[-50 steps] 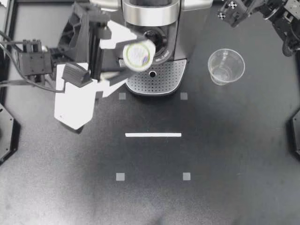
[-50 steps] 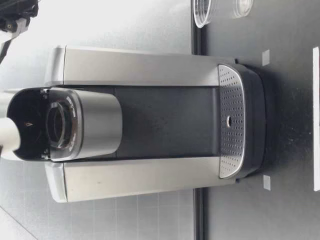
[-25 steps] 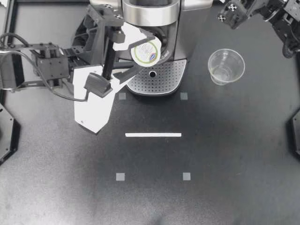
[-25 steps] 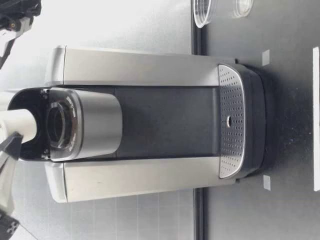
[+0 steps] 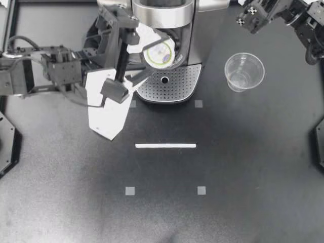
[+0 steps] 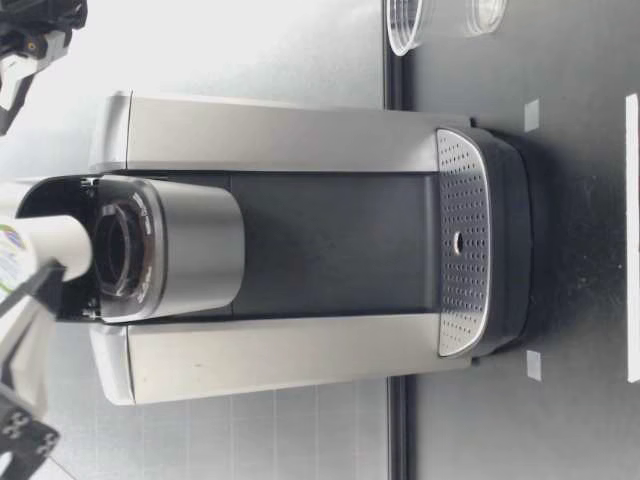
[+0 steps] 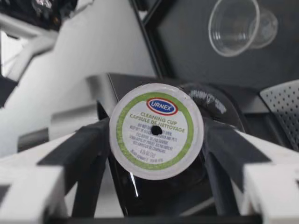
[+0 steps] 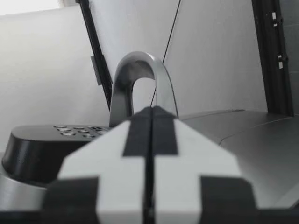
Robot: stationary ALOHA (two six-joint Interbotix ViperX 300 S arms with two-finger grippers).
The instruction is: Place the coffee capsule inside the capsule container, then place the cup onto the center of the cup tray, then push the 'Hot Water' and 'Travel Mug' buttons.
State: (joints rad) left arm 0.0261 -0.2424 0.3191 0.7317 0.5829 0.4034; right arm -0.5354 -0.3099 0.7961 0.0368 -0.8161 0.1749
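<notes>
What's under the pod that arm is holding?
The open capsule holder lies right below the pod, which my left tool grips. From above, the pod covers most of the holder's inside.

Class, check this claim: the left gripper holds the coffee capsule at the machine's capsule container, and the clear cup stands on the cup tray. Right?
Not quite. The top view shows the clear cup on the table beside the machine, not on the cup tray. The rest holds.
</notes>
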